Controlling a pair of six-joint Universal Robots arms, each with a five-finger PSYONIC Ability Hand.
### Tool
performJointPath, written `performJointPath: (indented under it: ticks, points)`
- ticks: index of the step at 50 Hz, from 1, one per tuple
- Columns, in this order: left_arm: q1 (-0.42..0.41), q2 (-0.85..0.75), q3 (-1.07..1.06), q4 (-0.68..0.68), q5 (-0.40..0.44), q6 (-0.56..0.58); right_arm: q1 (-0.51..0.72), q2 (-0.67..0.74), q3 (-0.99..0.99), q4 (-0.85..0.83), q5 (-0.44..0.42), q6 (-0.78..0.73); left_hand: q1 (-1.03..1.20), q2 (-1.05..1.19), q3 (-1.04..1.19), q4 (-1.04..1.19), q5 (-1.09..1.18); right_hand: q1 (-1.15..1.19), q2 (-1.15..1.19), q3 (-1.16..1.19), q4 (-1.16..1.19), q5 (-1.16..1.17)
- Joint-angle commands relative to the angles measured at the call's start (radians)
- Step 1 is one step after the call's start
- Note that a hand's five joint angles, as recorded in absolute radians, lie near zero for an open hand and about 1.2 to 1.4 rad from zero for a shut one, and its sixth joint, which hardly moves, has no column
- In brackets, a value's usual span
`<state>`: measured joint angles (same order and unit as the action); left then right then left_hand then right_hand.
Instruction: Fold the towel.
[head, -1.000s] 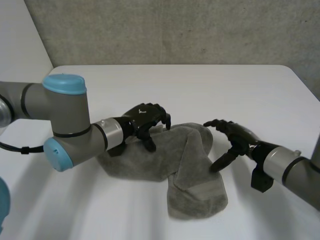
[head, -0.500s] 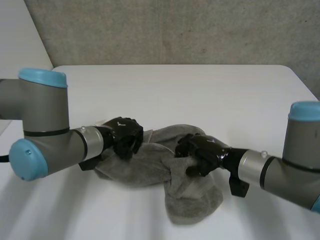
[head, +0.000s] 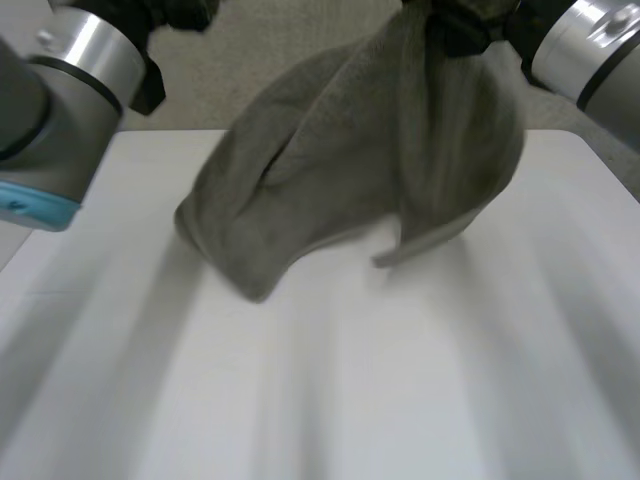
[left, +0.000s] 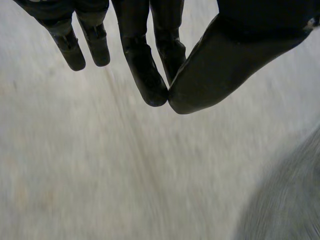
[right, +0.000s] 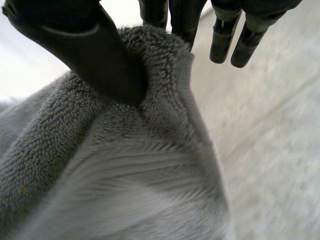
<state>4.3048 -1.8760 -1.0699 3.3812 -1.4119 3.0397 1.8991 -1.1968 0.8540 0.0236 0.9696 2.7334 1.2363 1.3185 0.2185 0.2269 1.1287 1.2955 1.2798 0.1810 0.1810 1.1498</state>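
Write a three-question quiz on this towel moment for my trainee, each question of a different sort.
1. True or false: the left hand has the grey towel pinched between its thumb and fingers.
2. Which hand holds the grey towel up off the table? A) the left hand. B) the right hand. C) both hands.
3. Fill in: in the head view, the surface beneath the hanging towel is the white ____.

Key:
1. False. Its thumb tip meets a fingertip with no cloth between them.
2. B. Its thumb presses a fold of cloth against its fingers.
3. table.
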Motion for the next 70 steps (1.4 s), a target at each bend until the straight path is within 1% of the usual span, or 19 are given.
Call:
performJointPath:
  ticks: [1, 10, 15, 16, 17, 18, 20, 23, 26, 29, 31, 34, 39, 42, 45, 47, 52, 59, 70]
  points:
    - [-0.01, 0.213, -0.354, 0.115, 0.111, -0.038, -0.008, -0.184, 0.391, -0.194, -0.153, 0.002, 0.16, 0.078, -0.044, -0.052, 0.093, 0.017, 0.032, -0.006, -0.006, -0.012]
    - [-0.007, 0.236, -0.723, 0.122, 0.217, -0.033, -0.041, -0.172, 0.649, -0.14, -0.272, -0.19, 0.16, 0.078, -0.044, -0.052, 0.093, 0.017, 0.032, -0.006, -0.006, -0.012]
    - [0.003, 0.175, -0.818, 0.121, 0.22, -0.03, -0.074, -0.092, 0.809, -0.04, -0.354, -0.432, 0.081, -0.001, -0.044, -0.052, 0.014, 0.02, 0.035, -0.006, -0.006, -0.009]
    - [0.006, 0.158, -0.82, 0.119, 0.215, -0.025, -0.081, -0.07, 0.839, 0.013, -0.362, -0.539, -0.082, -0.164, -0.044, -0.052, -0.149, 0.005, 0.021, -0.006, -0.006, -0.024]
    - [0.013, 0.15, -0.818, 0.118, 0.211, -0.021, -0.084, -0.057, 0.847, 0.075, -0.352, -0.643, -0.266, -0.349, -0.044, -0.052, -0.333, -0.12, -0.104, -0.006, -0.006, -0.149]
    - [0.013, 0.15, -0.818, 0.118, 0.211, -0.021, -0.084, -0.056, 0.847, 0.076, -0.351, -0.644, -0.268, -0.351, -0.044, -0.052, -0.335, -0.121, -0.106, -0.006, -0.006, -0.15]
    - [0.045, 0.143, -0.805, 0.119, 0.209, -0.01, -0.126, -0.053, 0.843, 0.209, -0.31, -0.805, -0.604, -0.687, -0.044, -0.052, -0.671, -0.936, -0.92, -0.006, -0.006, -0.964]
    - [0.058, 0.139, -0.789, 0.119, 0.208, -0.005, -0.143, -0.056, 0.827, 0.26, -0.284, -0.822, -0.665, -0.747, -0.044, -0.052, -0.732, -1.121, -1.105, -0.006, -0.006, -1.15]
    - [0.064, 0.123, -0.742, 0.118, 0.205, 0.004, -0.144, -0.052, 0.774, 0.305, -0.258, -0.756, -0.691, -0.773, -0.044, -0.052, -0.758, -1.121, -1.105, -0.006, -0.006, -1.15]
    - [0.066, 0.09, -0.697, 0.119, 0.205, 0.01, -0.152, -0.06, 0.741, 0.3, -0.262, -0.578, -0.697, -0.779, -0.044, -0.052, -0.764, -1.121, -1.105, -0.006, -0.006, -1.15]
    - [0.07, 0.077, -0.676, 0.116, 0.205, 0.008, -0.156, -0.064, 0.721, 0.283, -0.265, -0.363, -0.697, -0.779, -0.044, -0.052, -0.764, -1.121, -1.105, -0.006, -0.006, -1.15]
    - [0.078, 0.051, -0.644, 0.116, 0.205, 0.008, -0.155, -0.069, 0.718, 0.262, -0.264, -0.259, -0.697, -0.779, -0.044, -0.052, -0.764, -1.121, -1.105, -0.006, -0.006, -1.15]
    - [0.067, -0.038, -0.564, 0.115, 0.208, 0.01, -0.158, -0.076, 0.712, 0.191, -0.252, 0.102, -0.703, -0.785, -0.044, -0.052, -0.77, -1.121, -1.105, -0.006, -0.006, -1.15]
    - [0.059, -0.068, -0.528, 0.104, 0.209, 0.01, -0.16, -0.076, 0.709, 0.171, -0.25, 0.181, -0.732, -0.814, -0.044, -0.052, -0.799, -1.121, -1.105, -0.006, -0.006, -1.15]
    - [0.055, -0.124, -0.458, 0.035, 0.212, 0.014, -0.166, -0.078, 0.709, 0.105, -0.226, 0.316, -0.747, -0.829, -0.044, -0.052, -0.814, -1.121, -1.105, -0.006, -0.006, -1.15]
    - [0.055, -0.199, -0.366, -0.051, 0.211, 0.027, -0.166, -0.084, 0.717, 0.017, -0.154, 0.411, -0.773, -0.855, -0.044, -0.052, -0.84, -1.121, -1.105, -0.006, -0.006, -1.15]
    - [0.056, -0.296, -0.257, -0.144, 0.205, 0.063, -0.15, -0.087, 0.723, -0.069, -0.057, 0.454, -0.802, -0.885, -0.044, -0.052, -0.869, -1.121, -1.105, -0.006, -0.006, -1.15]
    - [0.066, -0.373, -0.186, -0.148, 0.129, 0.153, -0.124, -0.078, 0.731, -0.079, -0.048, 0.447, -0.805, -0.888, -0.044, -0.052, -0.872, -1.121, -1.105, -0.006, -0.006, -1.15]
    - [0.07, -0.463, -0.11, 0.001, 0.036, 0.209, -0.103, -0.047, 0.772, -0.088, -0.051, 0.378, -0.832, -0.914, -0.044, -0.052, -0.899, -1.121, -1.105, -0.006, -0.006, -1.15]
